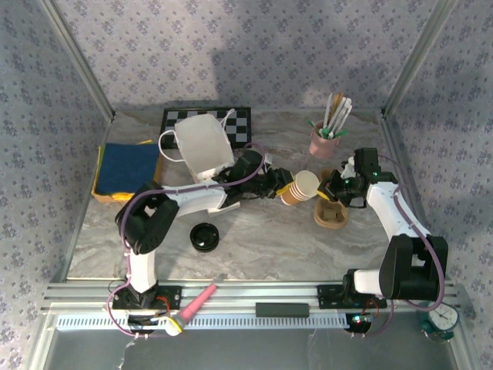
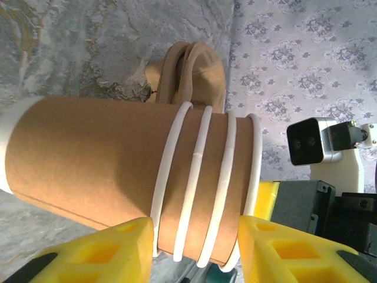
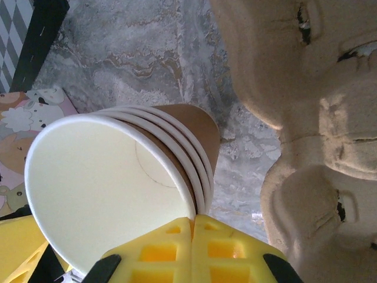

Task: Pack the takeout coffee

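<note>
Takeout coffee cup [image 3: 100, 194], tan-brown paper, white inside, nested in the stack of like cups [image 2: 88, 159] flanked by the left gripper [image 2: 194, 250] (grip unclear); closed right gripper [image 3: 191, 236] at its rim, perhaps pinching; separation step: next, draw it out toward the beige pulp carrier [image 3: 306, 147] alongside.

Left arm [image 1: 189, 202], right arm [image 1: 389, 210]: white links, black joint housings noted. Purple cables [image 1: 444, 262] looped alongside both. Left claw [image 2: 197, 253], right claw [image 3: 191, 250]: yellow fingers [image 2: 112, 250] with square cut-outs, black-tipped corners seen.
</note>
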{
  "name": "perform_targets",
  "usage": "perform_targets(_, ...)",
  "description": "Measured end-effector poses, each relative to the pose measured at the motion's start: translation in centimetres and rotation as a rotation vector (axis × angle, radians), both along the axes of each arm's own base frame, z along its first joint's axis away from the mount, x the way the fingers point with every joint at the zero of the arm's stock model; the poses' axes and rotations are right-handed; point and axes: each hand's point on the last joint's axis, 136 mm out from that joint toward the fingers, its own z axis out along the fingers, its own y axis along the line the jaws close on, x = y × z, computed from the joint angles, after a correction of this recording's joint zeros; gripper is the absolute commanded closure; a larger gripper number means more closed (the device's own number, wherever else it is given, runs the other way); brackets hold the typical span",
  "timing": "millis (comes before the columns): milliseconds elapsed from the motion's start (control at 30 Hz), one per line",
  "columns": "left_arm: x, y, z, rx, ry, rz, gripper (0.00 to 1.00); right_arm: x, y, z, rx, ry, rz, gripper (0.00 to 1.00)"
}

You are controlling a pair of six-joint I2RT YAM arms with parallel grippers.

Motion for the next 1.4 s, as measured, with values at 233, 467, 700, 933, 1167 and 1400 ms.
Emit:
perform_targets(233, 0.6, 2.3, 2.4, 0.038, -0.056, 0.023, 0.55, -0.2, 0.6, 0.9, -0.004, -0.009, 0.026, 1.00)
perform_targets(467, 0.6, 3.3, 2.2, 0.167, -0.079, -0.013, 0.56, -0.3, 1.3, 1.5, -0.037, -0.019, 0.063, 1.00)
perform_targets(700, 1.1, 2.5, 4.1, 0.298, -0.168, -0.090, 0.61, -0.5, 1.5, 1.3, -0.063, -0.016, 0.079, 1.00)
perform_targets(933, 0.3, 1.0, 1.6, 0.490, -0.197, -0.201, 0.61, -0.5, 1.5, 1.3, -0.072, -0.017, 0.080, 0.93)
perform_targets(1167, -0.8, 1.4, 0.1, 0.616, -0.199, -0.266, 0.67, -0.8, 1.3, 1.3, -0.083, -0.013, 0.083, 0.92)
perform_targets(1400, -0.4, 1.0, 0.6, 0.634, -0.223, -0.284, 0.75, -0.8, 1.2, 1.3, -0.091, -0.014, 0.084, 0.92)
